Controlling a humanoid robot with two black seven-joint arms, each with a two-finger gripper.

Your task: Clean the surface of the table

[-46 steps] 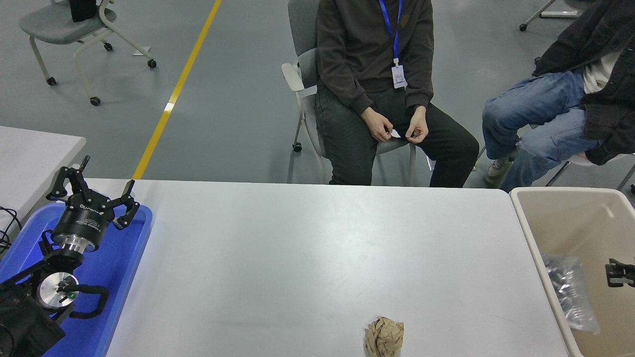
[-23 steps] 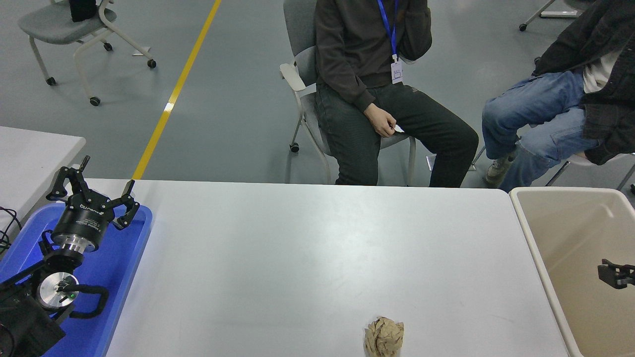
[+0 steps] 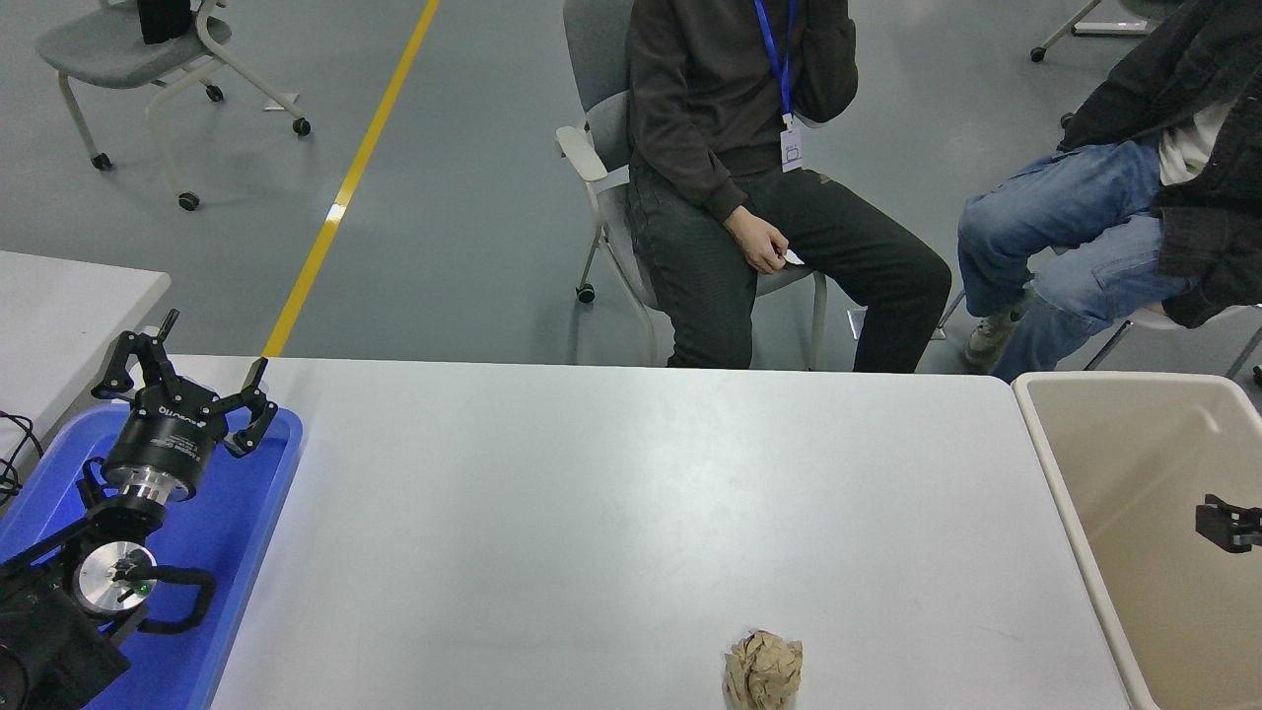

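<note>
The table surface [image 3: 611, 513] filled most of the view, a grey floor with a yellow line [image 3: 350, 177] beyond it. A beige bin [image 3: 1075, 513] stood at its right edge; the clear bag seen inside a second earlier was gone. The right gripper [image 3: 1227, 525] barely showed there, its grasp impossible to tell. The left gripper [image 3: 187, 390] hung parked over a blue tray [image 3: 237, 523], fingers spread. A crumpled paper ball [image 3: 763, 671] lay near the front edge.

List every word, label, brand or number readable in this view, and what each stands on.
Left gripper: white brand lettering on its black body, too small and tilted to read.
Person's badge: print present, not read off.
No readable text on the table surface, blue tray or beige bin.
</note>
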